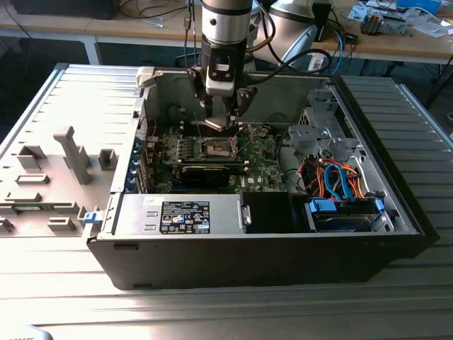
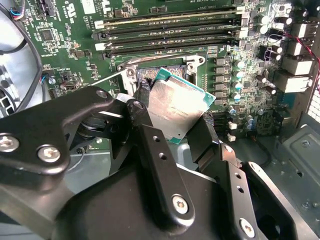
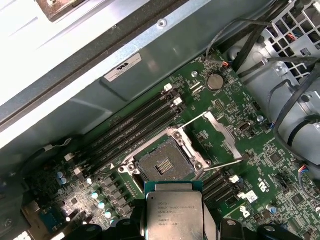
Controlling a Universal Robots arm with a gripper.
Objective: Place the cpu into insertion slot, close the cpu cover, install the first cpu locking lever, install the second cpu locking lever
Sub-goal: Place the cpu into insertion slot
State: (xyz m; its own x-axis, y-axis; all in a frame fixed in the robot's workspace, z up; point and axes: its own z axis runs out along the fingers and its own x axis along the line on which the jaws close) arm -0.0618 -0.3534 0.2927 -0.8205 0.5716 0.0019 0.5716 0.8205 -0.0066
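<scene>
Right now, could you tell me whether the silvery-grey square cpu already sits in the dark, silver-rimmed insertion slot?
No, the gripper holds the cpu clear of the open, empty insertion slot.

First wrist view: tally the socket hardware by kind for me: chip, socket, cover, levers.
Silvery-grey square metal cpu chip: 1
Dark square insertion slot with silver rim: 1
Thin silver hinged cpu cover frame, swung open: 1
Thin silver wire locking levers: 2
Total: 5
</scene>
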